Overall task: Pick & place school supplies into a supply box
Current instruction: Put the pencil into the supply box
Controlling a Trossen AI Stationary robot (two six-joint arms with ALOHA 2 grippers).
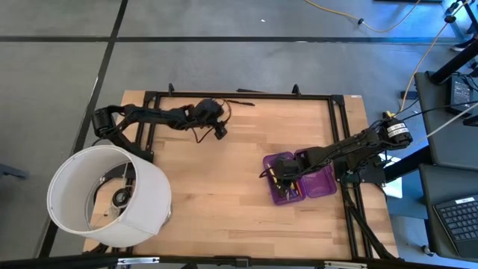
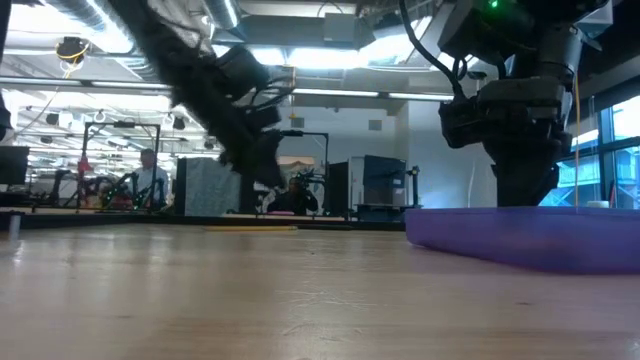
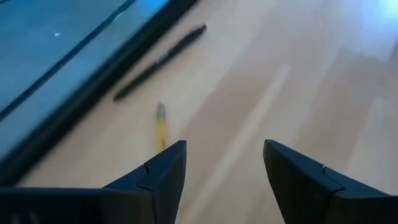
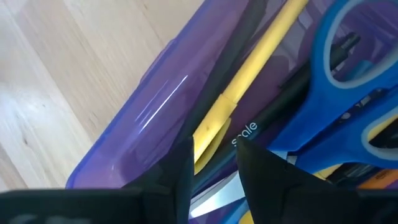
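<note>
The purple supply box [image 1: 310, 179] lies at about four o'clock on the table [image 1: 224, 187]. Inside it, the right gripper [image 4: 213, 155] is part open at a yellow pencil [image 4: 249, 68] beside blue scissors [image 4: 348, 81]. A black pen [image 4: 273, 115] reads "sale" or similar.

At eleven o'clock, the left gripper [image 3: 224, 162] hangs open over a pencil [image 3: 160, 127] and another black pen [image 3: 158, 62]. It could nudge that pencil away.

A large white cylindrical shade [image 1: 108, 196] stands at the near-left corner of the wooden table [image 1: 224, 187], overhanging its left edge. Beyond the table's right edge, a keyboard [image 1: 457, 217] lies on a dark desk.
</note>
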